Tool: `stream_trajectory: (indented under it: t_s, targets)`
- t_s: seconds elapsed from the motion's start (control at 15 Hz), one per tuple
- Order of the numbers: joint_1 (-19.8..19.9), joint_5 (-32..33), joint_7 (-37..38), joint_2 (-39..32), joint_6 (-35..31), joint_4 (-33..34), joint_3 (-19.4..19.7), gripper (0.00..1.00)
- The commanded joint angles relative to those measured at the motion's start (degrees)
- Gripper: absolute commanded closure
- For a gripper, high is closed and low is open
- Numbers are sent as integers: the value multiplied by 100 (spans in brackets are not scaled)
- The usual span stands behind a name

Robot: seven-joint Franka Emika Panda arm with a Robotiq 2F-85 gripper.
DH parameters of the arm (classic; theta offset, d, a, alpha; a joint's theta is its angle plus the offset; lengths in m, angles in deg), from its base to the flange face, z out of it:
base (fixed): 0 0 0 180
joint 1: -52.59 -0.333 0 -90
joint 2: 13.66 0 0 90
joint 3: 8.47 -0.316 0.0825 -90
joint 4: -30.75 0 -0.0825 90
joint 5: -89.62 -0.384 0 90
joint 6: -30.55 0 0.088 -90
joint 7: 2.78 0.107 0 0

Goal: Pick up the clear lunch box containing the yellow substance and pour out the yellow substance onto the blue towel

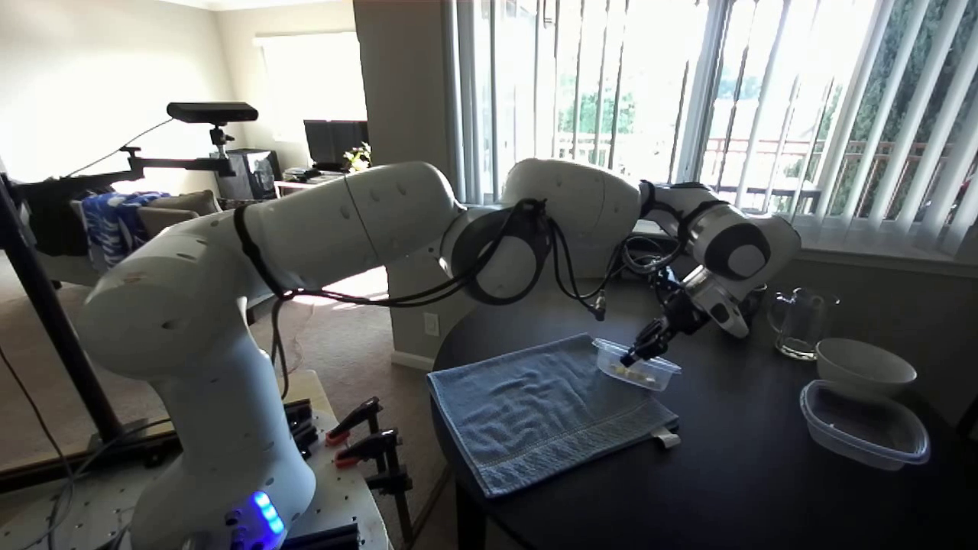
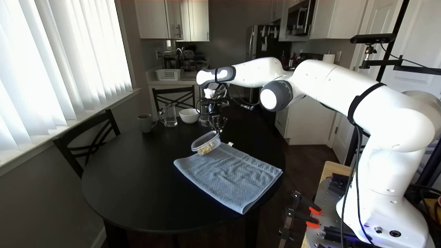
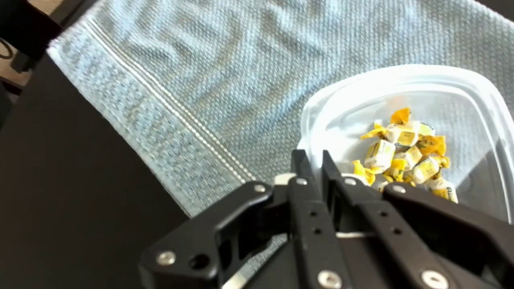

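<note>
The hand (image 3: 313, 158) clamps one wall of the clear box (image 3: 433, 75), which lies to its right in the wrist view, mouth upward, candies (image 3: 413, 155) inside; in an exterior view its long axis runs near-left to far-right, partly over the towel (image 2: 229, 174), towards whose middle it should likely roll.

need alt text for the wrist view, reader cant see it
A black robot hand pinches the edge of a clear lunch box holding yellow and white wrapped candies. A blue towel on a dark table fills the background.
</note>
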Motion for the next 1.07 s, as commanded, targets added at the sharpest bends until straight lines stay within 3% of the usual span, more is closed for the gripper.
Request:
stream_trajectory:
  t_s: [0.0,0.33,0.4,0.6,0.67,0.93,1.0]
  targets:
    - [-356,343,429,324,829,-5,232,96]
    - [-857,698,1406,608,1990,196,587,96]
    - [-762,1080,1476,423,2515,642,237,96]
    - [-738,1506,690,310,3563,892,37,96]
    - [-841,1530,361,513,3621,451,236,96]
    - [-746,1982,-942,328,3848,421,173,96]
    - [-640,2110,-1163,-35,4121,970,58,96]
